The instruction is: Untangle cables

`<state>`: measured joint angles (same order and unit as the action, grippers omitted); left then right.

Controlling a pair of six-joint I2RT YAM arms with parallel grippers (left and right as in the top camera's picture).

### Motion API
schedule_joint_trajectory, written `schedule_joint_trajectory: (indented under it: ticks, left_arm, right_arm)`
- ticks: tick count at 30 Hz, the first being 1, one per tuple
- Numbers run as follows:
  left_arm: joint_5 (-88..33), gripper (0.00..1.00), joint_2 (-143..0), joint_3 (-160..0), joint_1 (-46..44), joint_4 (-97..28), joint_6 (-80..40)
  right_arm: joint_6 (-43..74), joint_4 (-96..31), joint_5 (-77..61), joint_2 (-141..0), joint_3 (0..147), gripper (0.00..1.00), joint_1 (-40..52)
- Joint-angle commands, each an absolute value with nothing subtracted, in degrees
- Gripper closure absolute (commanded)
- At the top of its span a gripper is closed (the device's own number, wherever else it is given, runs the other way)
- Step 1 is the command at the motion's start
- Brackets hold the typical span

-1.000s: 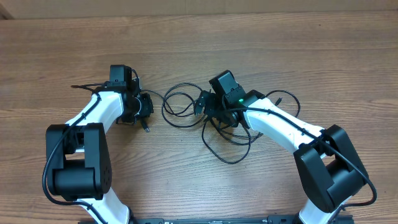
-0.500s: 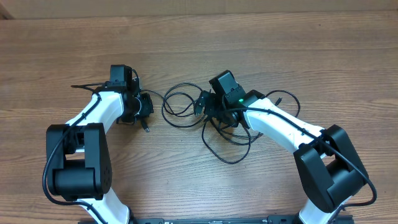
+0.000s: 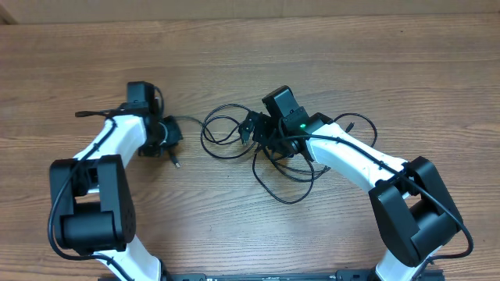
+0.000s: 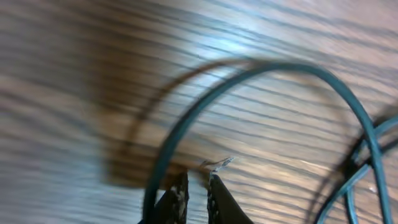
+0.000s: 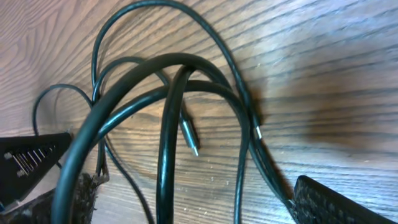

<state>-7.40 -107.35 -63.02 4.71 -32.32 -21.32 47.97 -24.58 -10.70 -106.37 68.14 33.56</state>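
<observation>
Several thin black cables lie in a tangle of loops at the table's middle. My right gripper hangs over the tangle's left part. In the right wrist view it is open, its fingers wide apart, with several cable strands and a silver-tipped plug between them. My left gripper is left of the tangle, shut on one cable that runs right to the loops; a plug end sticks out below it. In the left wrist view the fingers are almost together, beside a cable arc.
The wooden table runs all around. The arms' own thicker black cables lie along the white links. Both arm bases stand at the near edge.
My left gripper has moved left with its cable, drawing that strand and the left loops a little leftward. The right arm has moved slightly left.
</observation>
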Motion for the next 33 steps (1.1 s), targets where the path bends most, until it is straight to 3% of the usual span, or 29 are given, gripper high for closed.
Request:
schedule_joint_trajectory:
  ticks: [1, 3, 6, 7, 8, 14, 33]
  left_arm:
    - [-2.9, 0.82, -109.4, -61.0, 8.0, -34.2, -24.4]
    - [-3.3, 0.65, -109.4, -61.0, 9.4, -34.7, -24.9]
    - [-5.1, 0.22, -109.4, -61.0, 10.1, -35.0, -24.8]
    - [-5.5, 0.12, -109.4, -61.0, 10.1, -35.0, -24.5]
    - [-5.8, 0.07, -109.4, -61.0, 10.1, -35.1, -24.1]
    - [-11.5, 0.01, -109.4, -61.0, 9.0, -33.9, -16.6]
    - [-15.5, 0.00, -109.4, -61.0, 7.0, -32.3, -9.6]
  right_arm:
    - [47.7, -23.9, -12.1, -106.3, 68.6, 0.00, 34.7]
    - [47.8, -24.0, -10.2, -106.3, 68.6, 0.00, 35.2]
    - [47.8, -24.3, -5.9, -106.3, 68.6, 0.00, 35.3]
    - [47.8, -24.3, -4.3, -106.3, 68.6, 0.00, 35.2]
    - [47.8, -24.4, -3.0, -106.3, 68.6, 0.00, 35.0]
    - [48.2, -25.4, -0.5, -106.1, 68.6, 0.00, 31.4]
    - [50.2, -32.3, 7.1, -106.2, 68.6, 0.00, 21.5]
